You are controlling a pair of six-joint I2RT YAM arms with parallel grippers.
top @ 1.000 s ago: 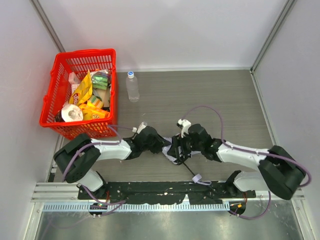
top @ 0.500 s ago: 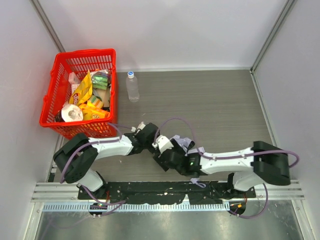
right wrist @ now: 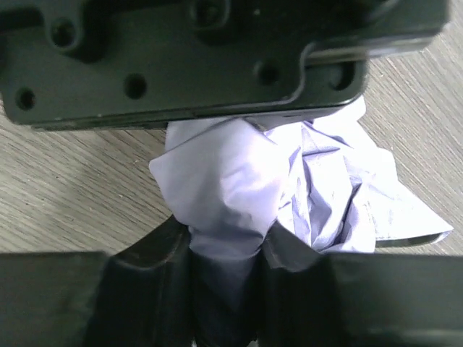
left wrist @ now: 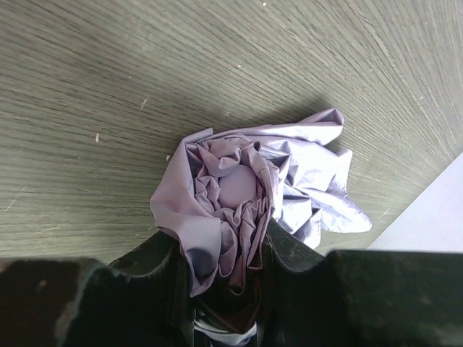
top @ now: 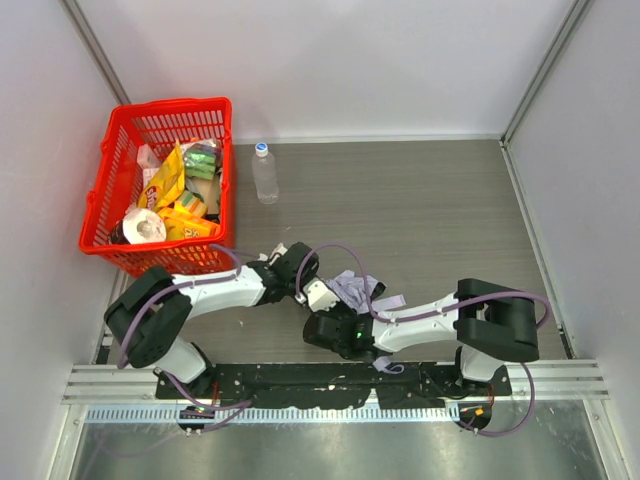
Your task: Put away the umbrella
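The umbrella (top: 353,288) lies near the table's front middle as a crumpled bundle of pale lavender fabric. Its light strap (top: 386,364) trails by the arm bases, and the shaft and handle are hidden under the right arm. My left gripper (top: 300,274) reaches in from the left and is shut on bunched canopy folds (left wrist: 235,191), with its fingertips (left wrist: 163,249) pressed into the cloth. My right gripper (top: 320,302) comes from the front, folded back toward the left one. Its jaws pinch a fold of the umbrella (right wrist: 231,188) just below the left gripper's black body (right wrist: 188,58).
A red basket (top: 112,150) full of snack packets and a paper roll stands at the back left. A clear plastic bottle (top: 265,172) stands upright just right of it. Grey walls close in the left, back and right sides.
The right arm has turned its gripper round at the umbrella, folding sharply. Its gripper opened wide, then closed onto the fabric. The left gripper kept its hold and shifted slightly.
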